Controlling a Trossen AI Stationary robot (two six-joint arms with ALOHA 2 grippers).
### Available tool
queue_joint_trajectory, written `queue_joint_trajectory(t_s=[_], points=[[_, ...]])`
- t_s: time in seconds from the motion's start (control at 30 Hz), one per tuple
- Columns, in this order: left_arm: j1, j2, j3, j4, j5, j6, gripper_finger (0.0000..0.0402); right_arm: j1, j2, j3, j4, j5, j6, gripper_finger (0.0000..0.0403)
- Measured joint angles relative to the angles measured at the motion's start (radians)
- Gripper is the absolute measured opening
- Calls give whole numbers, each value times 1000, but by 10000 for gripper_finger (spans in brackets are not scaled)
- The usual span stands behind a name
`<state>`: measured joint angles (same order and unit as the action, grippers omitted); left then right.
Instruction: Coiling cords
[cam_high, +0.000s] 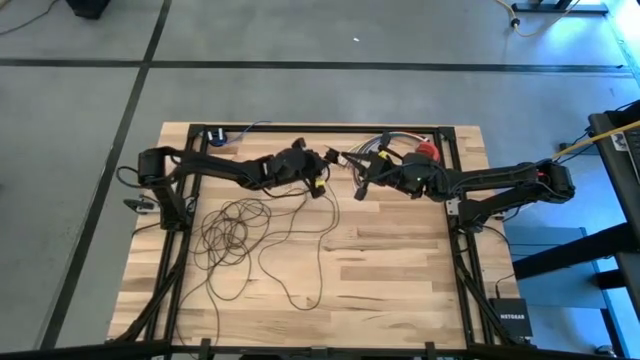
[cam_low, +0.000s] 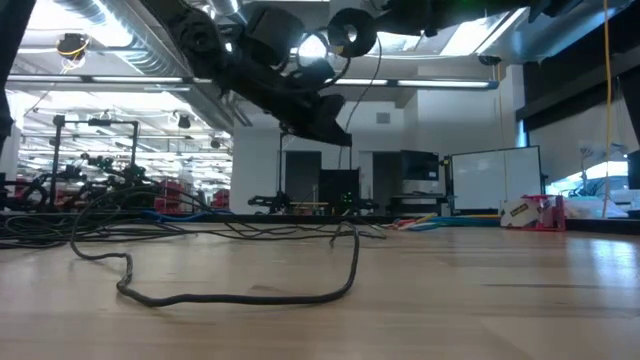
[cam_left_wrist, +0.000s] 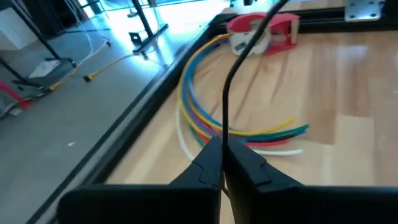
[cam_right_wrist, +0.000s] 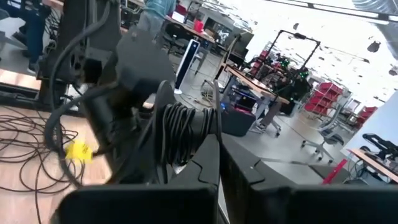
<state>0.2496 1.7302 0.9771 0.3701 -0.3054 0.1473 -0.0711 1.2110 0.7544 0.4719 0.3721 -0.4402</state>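
The cords (cam_high: 235, 235), a very long thin dark brown-black wire, lie mostly as a loose tangle of loops on the left half of the pale wooden slatted table (cam_high: 400, 290). One long strand runs out toward the near edge and curls back, and another rises from the pile to the two arms at the far middle of the table. In the low view a stretch of the same wire snakes flat across the boards in front, so much of the length is not yet gathered.

The left gripper (cam_left_wrist: 222, 163) is pinched together on a single strand, which stands straight up out of its fingertips in its wrist view. That grip probably feeds or tensions the wire while the coil is formed.

The right gripper (cam_right_wrist: 219, 163) is also closed, and just beyond its fingers a wound bundle of dark turns (cam_right_wrist: 180, 134) hangs against the left arm's body. It seems to hold the coil, though the exact contact is hard to make out. Holding both ends up in the air keeps the finished turns from falling back into the pile.

Behind them, near the far edge, a short fan of multicoloured wires (cam_left_wrist: 205, 109) and a red tape dispenser (cam_left_wrist: 264, 32) lie untouched.
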Motion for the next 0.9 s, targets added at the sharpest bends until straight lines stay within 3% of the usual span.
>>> queue_joint_trajectory(t_s=[0.2, 0.5, 0.9], points=[[14, -135, 0, -141, -81, 52, 3, 0, -4, 0, -41, 1, 0, 6], [16, -358, 0, -239, -71, 26, 2, -1, -4, 0, -111, 23, -16, 6], [-91, -388, 0, -180, 66, -40, 4, -3, 19, 0, -118, 243, -119, 6]])
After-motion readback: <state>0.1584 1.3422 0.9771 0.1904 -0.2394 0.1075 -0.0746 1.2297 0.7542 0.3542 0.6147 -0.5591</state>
